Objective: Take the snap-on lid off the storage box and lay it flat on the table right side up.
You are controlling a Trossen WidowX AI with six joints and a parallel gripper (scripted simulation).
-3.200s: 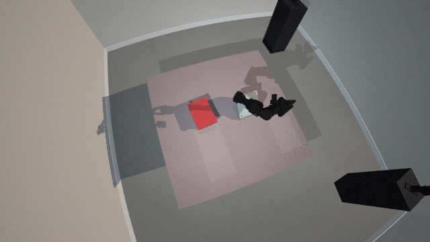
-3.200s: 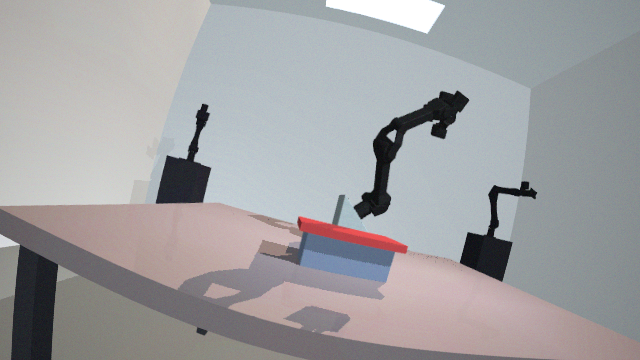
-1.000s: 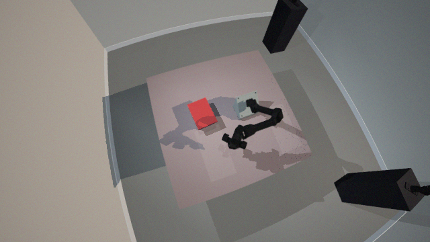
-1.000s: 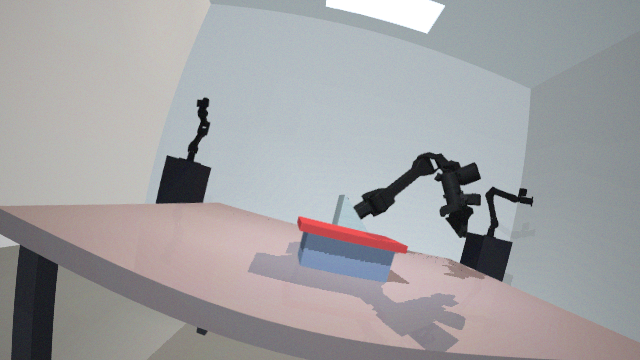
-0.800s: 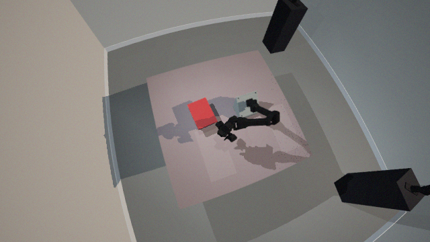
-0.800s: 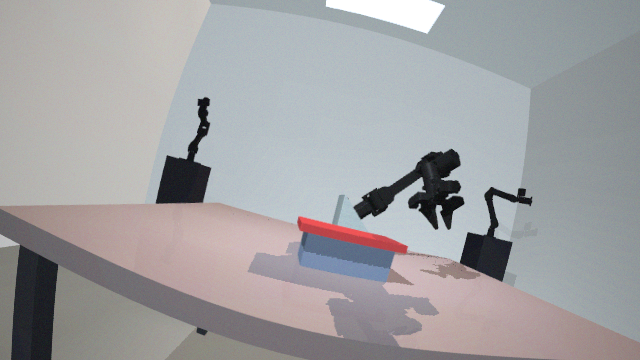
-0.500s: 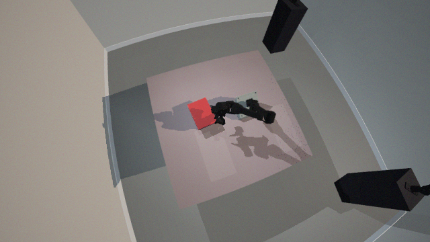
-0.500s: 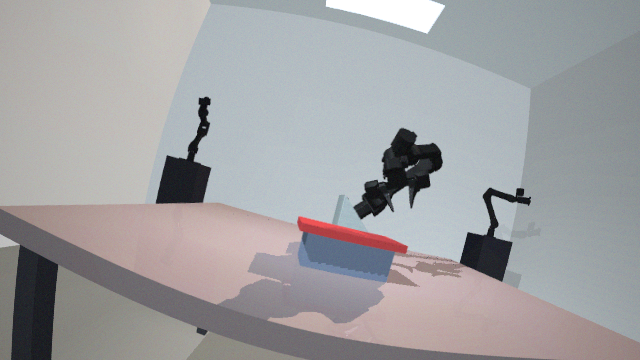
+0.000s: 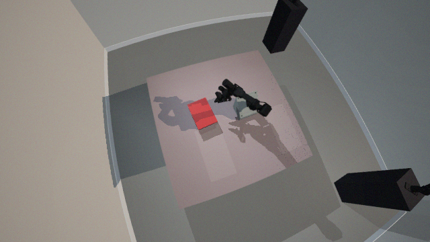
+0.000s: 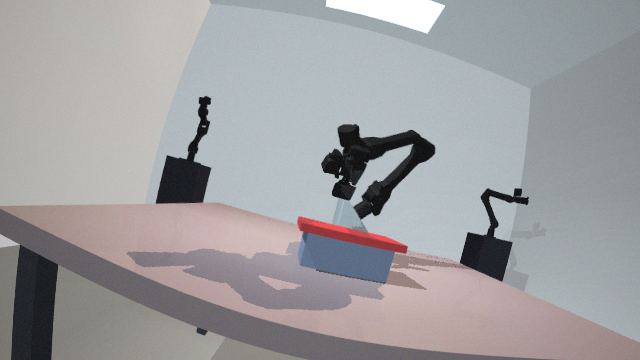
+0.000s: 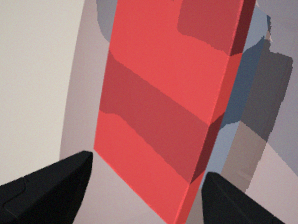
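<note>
The red lid sits on top of the blue storage box, its flat face up and its rim overhanging the walls. The top view shows only the lid, which hides the box. My gripper is partly open with nothing between its fingers. It hangs above the table, to the arm-base side of the lid and apart from it. In the wrist view the near end of the lid shows beyond and between the two black fingertips.
The pink table carries a pale mounting plate beside the box, under my arm. Two black pedestals with other small arms stand off the table. Arm shadows cross the lid and the table.
</note>
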